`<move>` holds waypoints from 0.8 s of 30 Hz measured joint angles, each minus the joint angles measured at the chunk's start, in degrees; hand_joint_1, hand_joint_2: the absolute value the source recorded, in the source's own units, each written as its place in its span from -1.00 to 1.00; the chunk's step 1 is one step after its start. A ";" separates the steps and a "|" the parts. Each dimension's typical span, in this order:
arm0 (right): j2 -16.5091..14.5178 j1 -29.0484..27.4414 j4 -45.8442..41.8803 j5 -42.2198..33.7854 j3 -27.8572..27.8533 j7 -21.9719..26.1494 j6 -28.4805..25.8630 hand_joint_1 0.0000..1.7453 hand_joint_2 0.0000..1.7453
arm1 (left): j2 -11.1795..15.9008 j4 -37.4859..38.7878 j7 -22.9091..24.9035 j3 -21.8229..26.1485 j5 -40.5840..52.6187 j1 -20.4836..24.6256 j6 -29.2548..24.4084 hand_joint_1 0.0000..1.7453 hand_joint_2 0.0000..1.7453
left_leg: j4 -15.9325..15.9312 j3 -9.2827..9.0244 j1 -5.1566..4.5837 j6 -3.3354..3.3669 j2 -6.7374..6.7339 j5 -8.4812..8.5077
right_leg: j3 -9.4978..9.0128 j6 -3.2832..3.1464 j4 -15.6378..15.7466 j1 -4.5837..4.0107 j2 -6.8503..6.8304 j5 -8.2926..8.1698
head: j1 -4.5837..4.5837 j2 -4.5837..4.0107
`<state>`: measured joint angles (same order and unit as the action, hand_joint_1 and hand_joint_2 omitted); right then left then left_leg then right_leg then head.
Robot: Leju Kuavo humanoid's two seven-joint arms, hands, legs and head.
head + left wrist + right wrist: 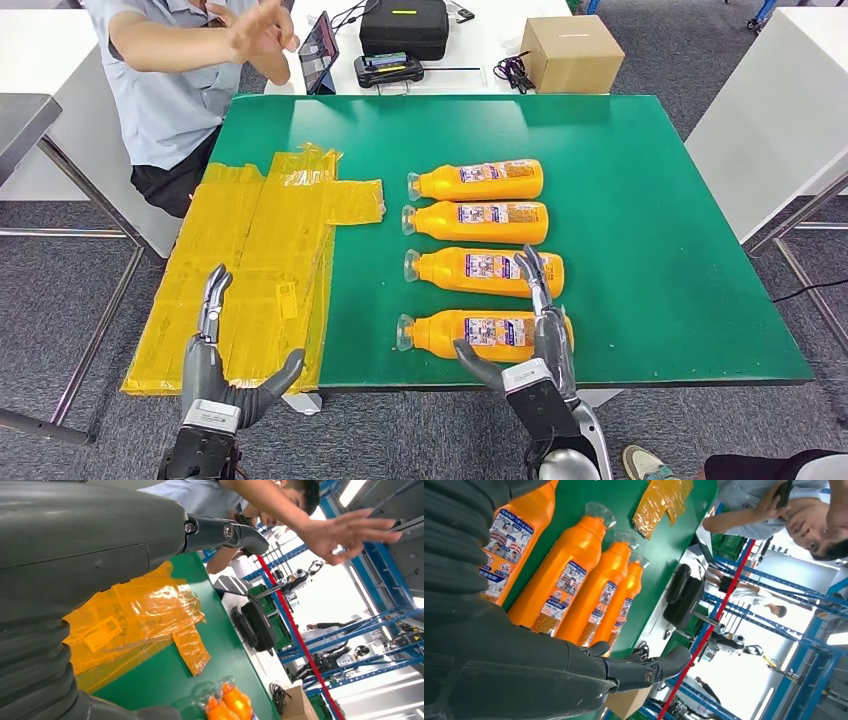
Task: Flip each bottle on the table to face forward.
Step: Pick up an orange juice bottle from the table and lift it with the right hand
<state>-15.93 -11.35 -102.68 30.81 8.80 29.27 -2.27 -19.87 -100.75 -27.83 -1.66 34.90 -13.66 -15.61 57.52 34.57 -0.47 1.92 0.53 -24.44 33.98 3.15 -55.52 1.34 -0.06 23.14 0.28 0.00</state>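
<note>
you have four orange bottles lying on their sides in a row on the green table (620, 150), caps pointing toward the yellow sheet (255, 260), which is the landmark here. counting from your side: the near bottle (485, 335), the second bottle (485, 271), the third bottle (478, 222), and the far bottle (478, 181), all just off the sheet's right edge, side by side and almost touching. your right hand (535, 335) is released, fingers spread, holding nothing, poised above the near bottle with fingertips reaching over the second; it touches neither one. your left hand (222, 355) is also released and empty, over the sheet's near end, away from the bottles. all four show printed labels, so judge carefully which still need turning before you commit. the risk from here: the bottles are round and packed close, so a grip that closes off-centre could roll the near one off the table's front edge, or nudge the second into the third. a person's raised hand (262, 30) hangs beyond the sheet's far end; keep your left arm low and slow there.
</note>
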 joint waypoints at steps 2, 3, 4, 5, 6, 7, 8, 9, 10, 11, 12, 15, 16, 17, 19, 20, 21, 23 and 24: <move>0.00 -0.17 -0.01 -0.24 -0.09 0.01 0.03 -1.00 1.00 | 0.00 0.07 0.08 -0.18 0.28 0.08 0.00 -1.00 1.00 | 0.00 0.00 0.00 0.00 0.00 0.00 | 0.00 0.00 0.00 0.00 0.00 0.00 | 0.00 0.00; 0.00 -0.27 -0.02 -0.34 -0.15 0.01 0.07 -1.00 1.00 | 0.00 0.09 0.16 -0.30 0.44 0.14 -0.01 -1.00 1.00 | 0.00 -0.01 0.00 0.00 0.00 0.00 | 0.00 0.00 0.00 0.00 0.00 0.00 | 0.00 0.00; 0.00 -0.38 -0.03 -0.43 -0.22 0.01 0.13 -1.00 1.00 | 0.00 0.11 0.28 -0.45 0.61 0.21 -0.01 -1.00 1.00 | 0.00 0.00 0.00 0.00 0.00 0.00 | 0.00 0.00 0.00 0.00 0.00 0.00 | 0.01 0.00; 0.00 -0.48 -0.07 -0.49 -0.31 0.01 0.19 -1.00 1.00 | 0.00 0.15 0.43 -0.67 0.78 0.32 0.00 -1.00 1.00 | 0.00 0.00 0.00 0.00 0.00 0.00 | 0.00 0.00 0.00 0.00 0.00 0.00 | 0.01 0.00; 0.00 -0.56 -0.14 -0.55 -0.41 0.02 0.27 -1.00 1.00 | 0.00 0.19 0.61 -0.93 0.95 0.45 0.05 -1.00 1.00 | 0.00 0.00 0.00 0.00 0.00 0.00 | 0.00 0.00 0.00 0.00 0.00 0.00 | 0.01 0.00; 0.00 -0.64 -0.26 -0.61 -0.51 0.06 0.36 -1.00 1.00 | 0.00 0.25 0.80 -1.22 1.21 0.60 0.22 -1.00 1.00 | 0.00 -0.01 0.00 0.00 0.00 0.00 | 0.00 0.00 0.00 0.00 0.00 0.00 | 0.01 0.00; 0.00 -0.73 -0.45 -0.67 -0.61 0.10 0.45 -1.00 1.00 | 0.00 0.32 1.02 -1.52 1.45 0.77 0.45 -1.00 1.00 | 0.00 -0.01 0.00 0.00 0.00 0.00 | 0.00 0.00 0.00 0.00 0.00 0.00 | 0.01 0.00; 0.00 -0.82 -0.69 -0.76 -0.74 0.15 0.57 -1.00 1.00 | 0.00 0.42 1.22 -1.85 1.72 0.96 0.73 -1.00 1.00 | 0.00 -0.01 0.00 0.00 0.00 0.00 | 0.00 0.00 0.00 0.00 0.00 0.00 | 0.01 0.00; 0.00 -0.90 -0.95 -0.85 -0.90 0.19 0.68 -1.00 1.00 | 0.00 0.56 1.38 -2.25 1.98 1.17 0.98 -1.00 1.00 | 0.00 -0.01 0.00 0.00 0.00 0.00 | 0.00 0.00 0.00 0.00 0.00 0.00 | 0.01 0.00; 0.00 -0.96 -1.20 -0.93 -1.05 0.21 0.77 -1.00 1.00 | 0.00 0.73 1.48 -2.65 2.13 1.38 1.13 -1.00 1.00 | 0.00 -0.01 0.00 0.00 0.00 0.00 | 0.00 0.00 0.00 0.00 0.00 0.00 | 0.01 0.00; 0.00 -1.00 -1.43 -0.99 -1.20 0.22 0.85 -1.00 1.00 | 0.00 0.92 1.54 -3.04 2.23 1.59 1.21 -1.00 1.00 | 0.00 -0.01 0.00 0.00 -0.01 0.00 | 0.00 0.00 0.00 0.00 0.00 0.00 | 0.00 0.00; -0.01 -1.07 -1.95 -1.09 -1.57 0.20 1.06 -1.00 1.00 | 0.00 1.52 1.67 -3.90 2.39 2.26 1.27 -1.00 1.00 | 0.00 -0.02 0.00 0.00 -0.01 0.00 | 0.01 0.00 0.00 0.00 0.00 0.00 | 0.01 0.00; -0.01 -1.06 -2.13 -1.18 -1.79 0.07 1.35 -1.00 1.00 | -0.01 1.88 1.80 -4.24 2.53 2.63 1.34 -1.00 1.00 | 0.01 -0.02 0.00 0.00 0.00 0.00 | 0.01 0.00 0.00 0.00 0.00 0.00 | 0.01 0.00; -0.02 -1.01 -2.28 -1.23 -2.09 -0.22 1.78 -1.00 1.00 | -0.01 2.38 2.01 -4.67 2.68 3.15 1.48 -1.00 1.00 | 0.01 -0.02 0.00 0.00 0.01 0.00 | 0.01 0.00 0.01 0.00 -0.01 0.00 | 0.01 0.00; 0.03 -0.73 -2.44 -0.57 -2.86 -1.24 2.89 -1.00 1.00 | -0.02 3.97 2.64 -5.82 3.08 4.67 1.84 -1.00 1.00 | 0.01 -0.01 0.00 0.00 0.01 0.00 | -0.01 0.01 0.01 0.00 -0.01 -0.01 | 0.01 0.00; 0.13 -0.43 -2.38 0.56 -3.22 -1.74 3.21 -1.00 1.00 | -0.02 5.04 2.93 -6.55 3.22 5.60 2.04 -1.00 1.00 | 0.01 -0.01 -0.01 0.00 0.00 0.01 | -0.01 0.01 0.01 0.00 0.00 -0.01 | 0.01 0.00; 0.28 -0.02 -2.25 2.21 -3.48 -2.09 3.26 -1.00 1.00 | 0.00 6.22 3.15 -7.34 3.34 6.54 2.18 -1.00 1.00 | 0.01 -0.02 -0.01 0.00 -0.01 0.01 | -0.01 0.01 0.00 0.00 0.00 -0.02 | 0.02 0.00; 0.84 1.06 -1.77 6.35 -3.69 -2.48 2.56 -1.00 1.00 | 0.07 8.65 3.36 -8.92 3.35 8.22 2.21 -1.00 1.00 | 0.01 -0.03 -0.01 0.01 -0.03 0.01 | -0.02 0.01 0.01 0.01 0.00 -0.04 | 0.03 0.00; 1.24 1.64 -1.43 8.39 -3.70 -2.77 1.99 -1.00 1.00 | 0.14 9.73 3.38 -9.65 3.25 8.89 2.07 -1.00 1.00 | 0.01 -0.03 -0.01 0.01 -0.04 0.01 | -0.02 0.01 0.00 0.01 0.00 -0.04 | 0.03 0.00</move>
<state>-14.69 -9.71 -104.12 39.20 5.10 26.49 -0.29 -19.73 -91.03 -24.45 -11.31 38.15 -4.77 -13.54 57.53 34.54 -0.48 1.93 0.50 -24.43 33.96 3.17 -55.51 1.35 -0.05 23.10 0.32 0.00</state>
